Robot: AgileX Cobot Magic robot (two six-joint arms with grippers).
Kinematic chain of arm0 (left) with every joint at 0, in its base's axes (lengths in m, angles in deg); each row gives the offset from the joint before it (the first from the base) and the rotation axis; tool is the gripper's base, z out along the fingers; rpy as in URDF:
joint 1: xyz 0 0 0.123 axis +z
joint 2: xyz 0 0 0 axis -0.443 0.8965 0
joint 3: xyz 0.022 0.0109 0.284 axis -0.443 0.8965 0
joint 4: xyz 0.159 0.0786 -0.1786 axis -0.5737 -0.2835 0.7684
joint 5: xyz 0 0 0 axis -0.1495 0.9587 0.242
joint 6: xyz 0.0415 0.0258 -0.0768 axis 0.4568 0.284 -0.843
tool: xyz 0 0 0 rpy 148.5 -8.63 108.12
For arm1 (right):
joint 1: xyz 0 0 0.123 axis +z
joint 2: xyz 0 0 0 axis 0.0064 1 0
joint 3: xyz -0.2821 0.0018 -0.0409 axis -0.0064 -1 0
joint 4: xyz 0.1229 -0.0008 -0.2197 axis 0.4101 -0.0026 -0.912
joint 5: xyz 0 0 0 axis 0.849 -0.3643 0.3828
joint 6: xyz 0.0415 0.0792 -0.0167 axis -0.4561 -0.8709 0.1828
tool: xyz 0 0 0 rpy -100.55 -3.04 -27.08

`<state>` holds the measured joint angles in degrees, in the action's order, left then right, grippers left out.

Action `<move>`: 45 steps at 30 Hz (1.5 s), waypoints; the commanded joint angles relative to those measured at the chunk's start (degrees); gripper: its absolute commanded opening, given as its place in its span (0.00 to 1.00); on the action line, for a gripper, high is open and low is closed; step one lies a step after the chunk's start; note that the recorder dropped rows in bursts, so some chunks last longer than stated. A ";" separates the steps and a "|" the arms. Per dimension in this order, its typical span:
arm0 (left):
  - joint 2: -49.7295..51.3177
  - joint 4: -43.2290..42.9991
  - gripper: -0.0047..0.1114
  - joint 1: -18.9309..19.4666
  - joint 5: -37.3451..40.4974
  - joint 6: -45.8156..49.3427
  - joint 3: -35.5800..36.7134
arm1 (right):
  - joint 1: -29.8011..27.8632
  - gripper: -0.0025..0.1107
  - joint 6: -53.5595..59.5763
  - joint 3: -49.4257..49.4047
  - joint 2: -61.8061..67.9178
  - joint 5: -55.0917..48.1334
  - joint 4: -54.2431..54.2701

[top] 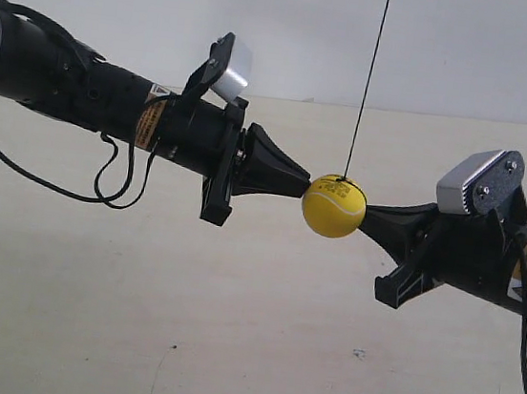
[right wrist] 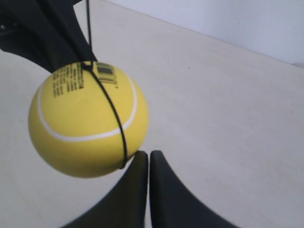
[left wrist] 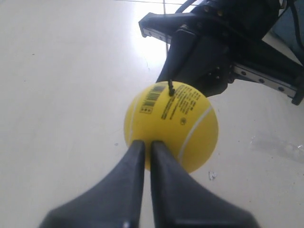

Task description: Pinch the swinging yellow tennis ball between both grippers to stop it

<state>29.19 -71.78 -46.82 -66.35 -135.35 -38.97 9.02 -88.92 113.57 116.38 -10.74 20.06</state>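
Two-sided pinch judged made. Found left gripper narrowed to slit, tips pressing yellow tennis ball; right gripper likewise narrowed, touching ball off-centre. Ball on string above middle of desk, clear of far edge. Remaining: confirm swing stopped.

This looks like a robotics lab or test room. Two black robot arms face each other: the arm at the exterior view's left and the arm at the exterior view's right. Each carries a small grey box camera and trails loose black cables. Between the left end effector and the right end effector, a yellow ball hangs on a thin dark string. Below the end effectors lies a bare, pale, lightly scuffed surface. Behind them stands a plain white wall.
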 commanded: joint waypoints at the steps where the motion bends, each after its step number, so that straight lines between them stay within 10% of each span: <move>1: -0.03 -0.11 0.08 -0.17 0.20 0.22 -0.28 | -0.07 0.02 0.22 0.11 -0.10 2.24 -1.20; 45: -0.03 -1.01 0.08 -0.17 -0.06 -0.68 -0.28 | -0.17 0.02 2.71 -0.09 -8.46 -11.38 -1.92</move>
<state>29.19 -72.47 -46.82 -66.35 -135.69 -38.97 9.02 -85.73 113.57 108.44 -22.21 18.62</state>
